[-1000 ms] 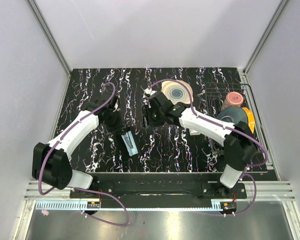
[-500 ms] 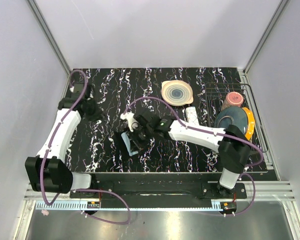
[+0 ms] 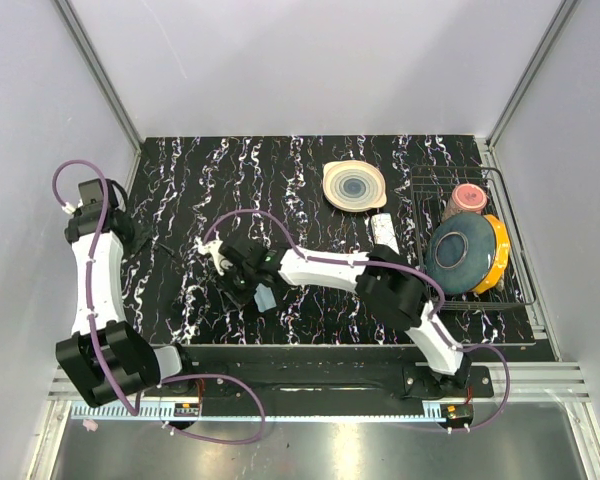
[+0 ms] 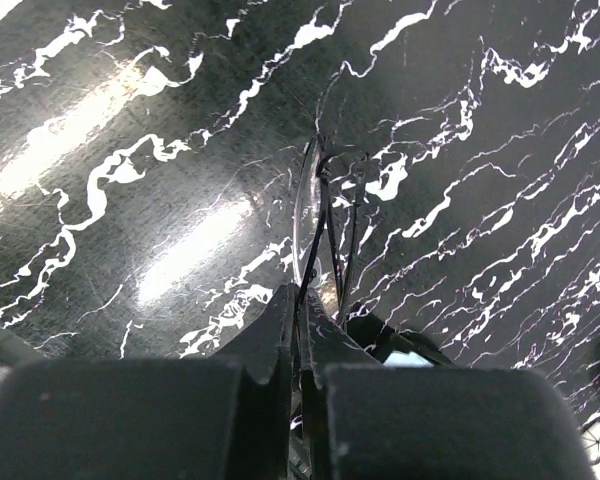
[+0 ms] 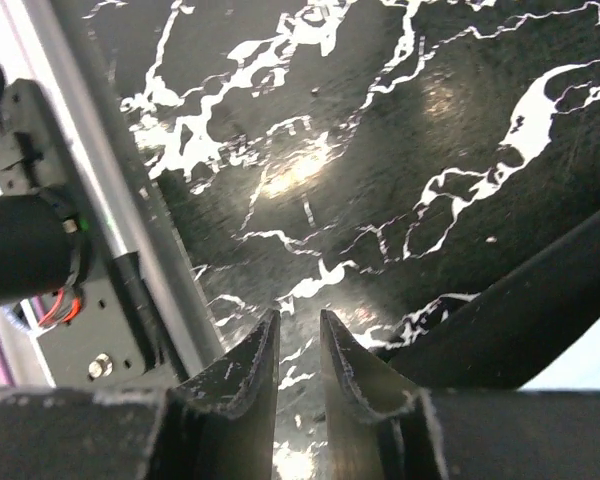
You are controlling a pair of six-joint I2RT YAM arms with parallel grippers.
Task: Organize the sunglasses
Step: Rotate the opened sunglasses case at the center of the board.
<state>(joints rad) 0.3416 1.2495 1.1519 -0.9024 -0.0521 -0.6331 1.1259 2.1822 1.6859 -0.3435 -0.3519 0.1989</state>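
Note:
My left gripper (image 3: 140, 238) is at the far left of the table, shut on the sunglasses (image 3: 166, 247). In the left wrist view its fingers (image 4: 280, 320) pinch one thin arm of the sunglasses (image 4: 320, 210), which stick out ahead, folded, just above the table. My right gripper (image 3: 220, 268) reaches left across the table's middle, just left of the open black case (image 3: 264, 298) with its pale blue lining. In the right wrist view the right gripper (image 5: 300, 325) holds nothing and its jaws stand a narrow gap apart; the case's edge (image 5: 540, 320) lies to its right.
A white oblong box (image 3: 384, 230) lies right of centre. A patterned plate (image 3: 354, 185) sits at the back. A wire rack (image 3: 520, 290) at the right holds a blue bowl (image 3: 465, 252) and a pink cup (image 3: 467, 197). The metal front rail (image 5: 90, 190) is near the right gripper.
The left arm has swung out to the far left edge with the sunglasses. The right arm has come from the back centre to the case, then reached further left past it.

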